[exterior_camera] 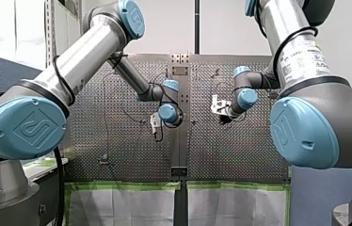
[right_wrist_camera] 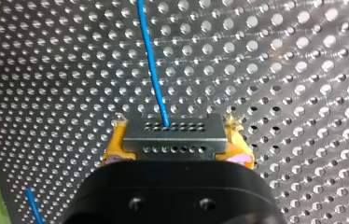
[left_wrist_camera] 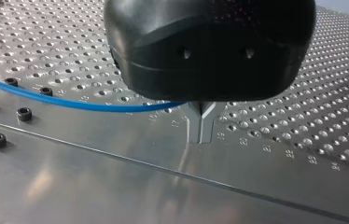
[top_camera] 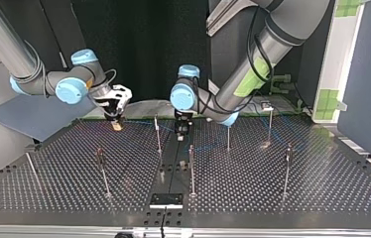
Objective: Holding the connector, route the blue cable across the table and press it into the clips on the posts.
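Between yellow pads (right_wrist_camera: 116, 142) of my right pincer (right_wrist_camera: 175, 142), connector (right_wrist_camera: 175, 130) pinched tight, blue cable (right_wrist_camera: 151, 60) running straight ahead

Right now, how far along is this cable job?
Done: my right fingers grip the connector, the blue cable running out of it. In hand: my left fingers look closed on that cable, low over the table. Left: the posts; I can't see the cable pressed into any of them yet.
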### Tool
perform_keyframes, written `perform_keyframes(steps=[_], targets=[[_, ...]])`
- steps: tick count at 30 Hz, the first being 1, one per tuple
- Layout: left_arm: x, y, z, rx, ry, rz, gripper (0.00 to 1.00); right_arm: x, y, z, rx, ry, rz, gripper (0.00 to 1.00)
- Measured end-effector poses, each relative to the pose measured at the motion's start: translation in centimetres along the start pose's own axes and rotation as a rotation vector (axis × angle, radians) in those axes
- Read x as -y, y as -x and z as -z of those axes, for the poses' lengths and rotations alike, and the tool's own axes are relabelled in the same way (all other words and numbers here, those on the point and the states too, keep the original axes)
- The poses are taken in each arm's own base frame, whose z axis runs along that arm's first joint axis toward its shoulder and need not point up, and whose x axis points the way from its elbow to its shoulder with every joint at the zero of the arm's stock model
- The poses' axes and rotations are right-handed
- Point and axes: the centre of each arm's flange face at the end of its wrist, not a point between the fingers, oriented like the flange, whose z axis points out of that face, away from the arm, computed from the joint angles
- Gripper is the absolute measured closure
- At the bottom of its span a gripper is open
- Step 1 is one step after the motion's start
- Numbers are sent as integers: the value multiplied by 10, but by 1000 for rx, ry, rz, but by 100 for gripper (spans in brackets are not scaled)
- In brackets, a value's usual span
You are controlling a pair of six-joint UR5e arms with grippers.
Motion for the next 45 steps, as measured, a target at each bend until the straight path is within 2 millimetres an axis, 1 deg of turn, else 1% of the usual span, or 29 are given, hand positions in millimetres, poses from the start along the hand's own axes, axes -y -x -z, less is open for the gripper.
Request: perform_keyframes(steps=[5,9,10,11,12,13,14,15,16,28,37,40,42,45], targets=[[-1,-1,2,-18,7,-11,98,-8,-6,-7,-13,-2,-2,100],[2,-2,4,-28,4,-18,98,-13,-10,-9,-22,-4,-4,100],[3,-3,5,-32,3,-21,71,-15,-11,-9,-23,-3,-4,100],[4,-4,7,-37,1,-25,57,-16,-12,-9,-24,-2,-5,100],[6,-5,8,-42,0,-28,57,-18,-13,-9,-25,-1,-6,100],[6,-5,9,-47,0,-31,25,-19,-13,-9,-25,-1,-6,100],[7,-7,11,-56,0,-35,8,-20,-13,-9,-25,-1,-7,100],[8,-7,12,-62,0,-39,8,-21,-13,-9,-24,-1,-7,100],[8,-8,13,-68,1,-42,0,-21,-13,-9,-24,-2,-8,100],[14,-15,29,-145,19,-79,0,-21,-13,-9,-18,-8,-9,100],[29,-1,47,-131,35,-88,0,-21,-12,-8,-15,-14,-10,100],[36,3,61,-134,24,-93,0,-21,-12,-8,-14,-14,-11,100],[44,5,73,-141,17,-99,0,-22,-12,-8,-12,-12,-12,100],[56,3,90,-150,14,-110,0,-25,-11,-8,-9,-7,-15,100]])
